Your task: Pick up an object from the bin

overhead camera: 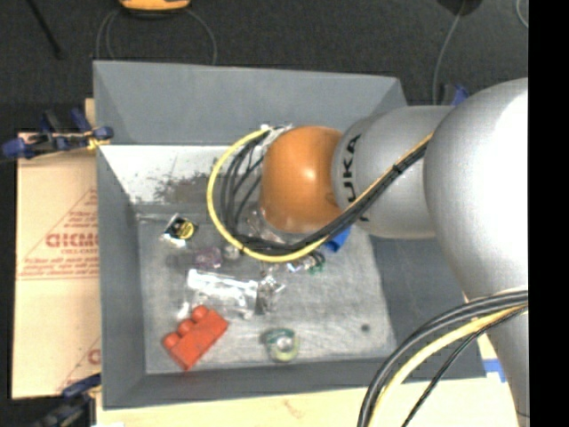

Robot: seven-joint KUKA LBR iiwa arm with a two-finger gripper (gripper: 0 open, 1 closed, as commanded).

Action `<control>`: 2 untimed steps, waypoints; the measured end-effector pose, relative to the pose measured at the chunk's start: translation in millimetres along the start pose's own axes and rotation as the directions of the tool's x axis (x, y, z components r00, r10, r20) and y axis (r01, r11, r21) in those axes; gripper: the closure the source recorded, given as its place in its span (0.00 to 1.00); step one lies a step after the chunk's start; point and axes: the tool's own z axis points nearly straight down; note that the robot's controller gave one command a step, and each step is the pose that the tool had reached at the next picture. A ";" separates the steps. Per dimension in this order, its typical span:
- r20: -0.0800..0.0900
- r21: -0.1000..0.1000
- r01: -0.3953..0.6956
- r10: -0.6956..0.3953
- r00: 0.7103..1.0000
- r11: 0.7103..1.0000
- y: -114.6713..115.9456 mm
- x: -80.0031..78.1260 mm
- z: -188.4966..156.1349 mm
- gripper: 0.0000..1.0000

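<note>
Camera view: the arm's orange cover (298, 181) hangs over the back middle of the grey bin (120, 283). It hides the tool, so I cannot tell if it is clenched. A blue bit (333, 243) and a clear wrapper (224, 290) lie nearest. A red block (194, 336) sits front left.

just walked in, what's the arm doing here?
The KUKA arm reaches into the grey bin from the right, its orange wrist cover over the bin's upper middle. The cover hides what is below it. Loose on the floor lie a red toy brick, a clear plastic packet, a small round clear thing and a black-and-yellow bit.
</note>
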 end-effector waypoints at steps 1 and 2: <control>-0.004 -0.005 0.136 -0.136 0.991 0.991 47.3 -11.7 0.4 0.00; 0.000 -0.012 0.193 -0.193 0.981 0.981 23.0 -15.3 0.9 0.00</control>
